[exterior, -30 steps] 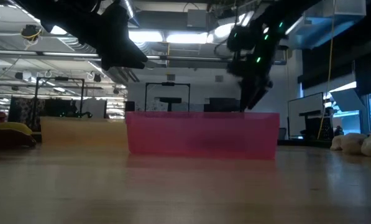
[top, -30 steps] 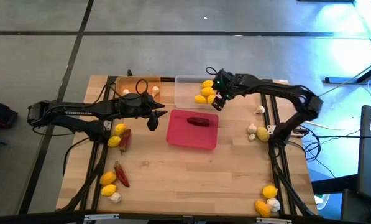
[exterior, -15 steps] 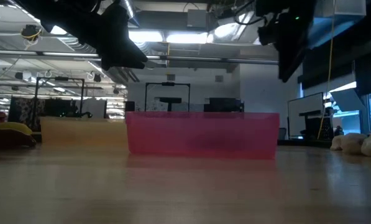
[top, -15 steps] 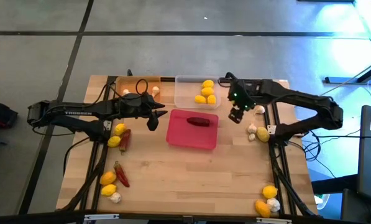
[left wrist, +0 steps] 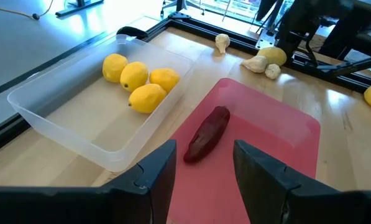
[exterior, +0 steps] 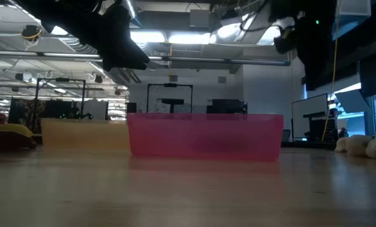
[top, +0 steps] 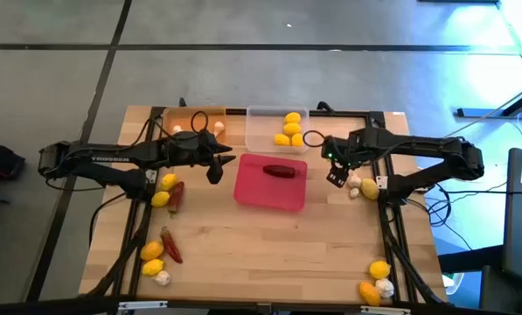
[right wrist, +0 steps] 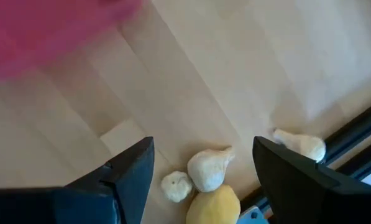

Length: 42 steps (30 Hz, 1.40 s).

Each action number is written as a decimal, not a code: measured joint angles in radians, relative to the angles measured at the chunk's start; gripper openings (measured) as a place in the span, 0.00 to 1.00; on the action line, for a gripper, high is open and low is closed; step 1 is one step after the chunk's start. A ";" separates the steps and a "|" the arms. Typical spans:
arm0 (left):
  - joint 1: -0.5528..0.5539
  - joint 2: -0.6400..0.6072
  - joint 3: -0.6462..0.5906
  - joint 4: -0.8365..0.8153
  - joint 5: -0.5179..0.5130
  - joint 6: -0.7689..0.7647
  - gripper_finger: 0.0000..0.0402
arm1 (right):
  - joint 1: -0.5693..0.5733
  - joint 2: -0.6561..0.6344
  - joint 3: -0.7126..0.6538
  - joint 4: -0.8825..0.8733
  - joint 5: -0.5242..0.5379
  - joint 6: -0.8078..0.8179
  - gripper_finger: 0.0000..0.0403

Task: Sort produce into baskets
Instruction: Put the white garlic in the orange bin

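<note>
My left gripper (top: pixel 215 170) is open and empty, held above the table just left of the pink-red tray (top: pixel 254 194); it also shows in the left wrist view (left wrist: pixel 205 180). One dark red chili (left wrist: pixel 208 132) lies in that tray. The clear tray (left wrist: pixel 54 118) holds several lemons (left wrist: pixel 141 79). The orange tray (top: pixel 191 115) holds garlic bulbs (top: pixel 219 127). My right gripper (top: pixel 337 176) is open and empty, above the table between the pink-red tray and a cluster of two garlic bulbs (right wrist: pixel 207 168) and a lemon (right wrist: pixel 214 206).
Loose produce lies on the table: lemons (top: pixel 163 190) and a chili (top: pixel 175 196) at the left, more (top: pixel 158 258) at the near left, lemons and garlic (top: pixel 376 282) at the near right, and a garlic bulb (top: pixel 365 155) by the right frame rail (top: pixel 385 166).
My right gripper has moved from over the clear tray toward the table's right and near edges, and now stands beside the garlic and lemon cluster at the right. My left arm has kept still.
</note>
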 joint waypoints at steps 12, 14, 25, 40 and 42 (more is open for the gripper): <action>0.000 0.000 0.000 0.000 0.000 0.000 0.39 | -0.003 0.001 -0.242 0.029 -0.012 0.117 0.66; 0.000 0.000 0.000 0.000 0.000 0.000 0.39 | -0.003 0.001 -0.270 0.049 -0.033 0.120 0.66; 0.000 0.000 0.000 0.000 0.000 -0.001 0.39 | -0.004 0.002 -0.377 0.141 -0.044 0.165 0.66; 0.000 0.000 0.000 0.000 0.000 0.001 0.38 | -0.004 0.002 -0.479 0.239 -0.044 0.190 0.65; 0.000 0.000 0.000 0.000 0.000 0.002 0.38 | -0.004 0.002 -0.479 0.240 -0.045 0.190 0.64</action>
